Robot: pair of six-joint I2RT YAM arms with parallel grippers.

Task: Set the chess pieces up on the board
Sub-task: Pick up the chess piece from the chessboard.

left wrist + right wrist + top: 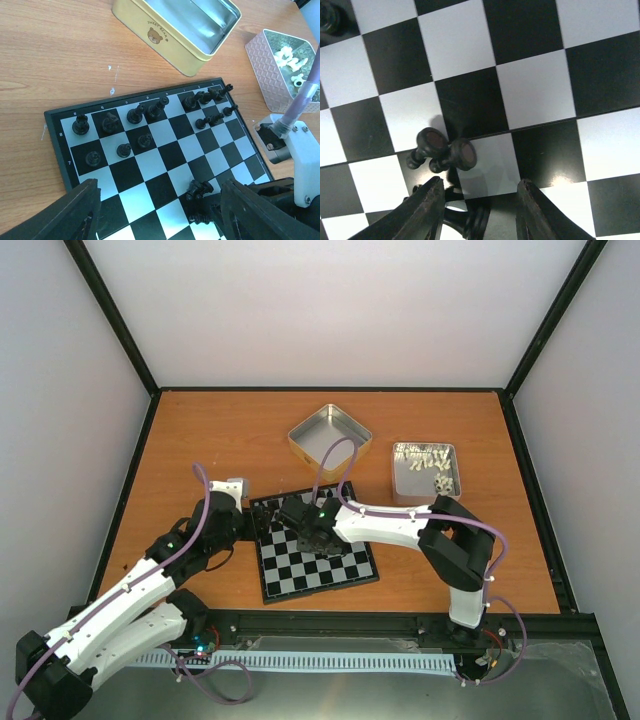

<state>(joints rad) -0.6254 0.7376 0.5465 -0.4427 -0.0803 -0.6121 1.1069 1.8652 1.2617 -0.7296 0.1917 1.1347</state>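
Right gripper [480,187] is held spread above the board [535,95]. Two toppled chess pieces [442,150], glossy black with round bases, are seen just ahead of its fingertips, their long axes slanted across the squares. The left gripper [159,192], also spread, is farther off.

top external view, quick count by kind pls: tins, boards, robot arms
tins: 2, the empty tin and the tin of pale pieces
board: 1
arms: 2, left arm and right arm
total: 5
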